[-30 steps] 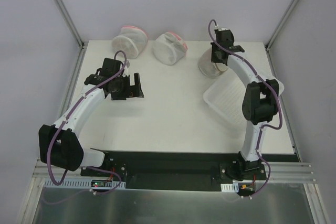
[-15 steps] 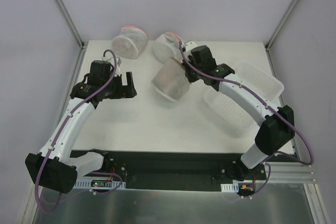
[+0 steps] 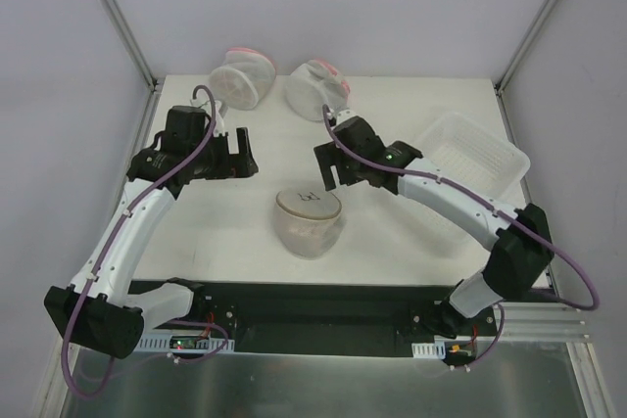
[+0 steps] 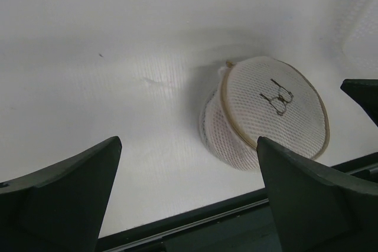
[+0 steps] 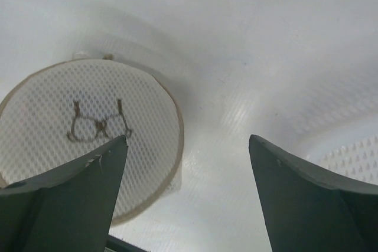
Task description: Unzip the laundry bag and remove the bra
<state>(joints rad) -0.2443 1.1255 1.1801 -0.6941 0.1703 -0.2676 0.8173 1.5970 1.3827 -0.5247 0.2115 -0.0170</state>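
The laundry bag (image 3: pixel 309 220) is a dome-shaped white mesh pouch with a tan rim. It rests on the table near the middle front, its round face with the black bra symbol turned up. It also shows in the left wrist view (image 4: pixel 266 110) and the right wrist view (image 5: pixel 65 110). My right gripper (image 3: pixel 329 167) (image 5: pixel 186 138) hangs open just behind the bag, with nothing between its fingers. My left gripper (image 3: pixel 245 156) (image 4: pixel 188 143) is open and empty, to the bag's left and further back. The bra is hidden.
Two white mesh pouches with pink-red trim (image 3: pixel 240 75) (image 3: pixel 318 87) lie at the back of the table. A white ribbed plastic tray (image 3: pixel 468 156) sits on the right, under my right arm. A black strip (image 3: pixel 313 299) runs along the table's front edge.
My right gripper swung the laundry bag from the back right to the middle front, opened and let it go. The left gripper shifted slightly back and stayed open.
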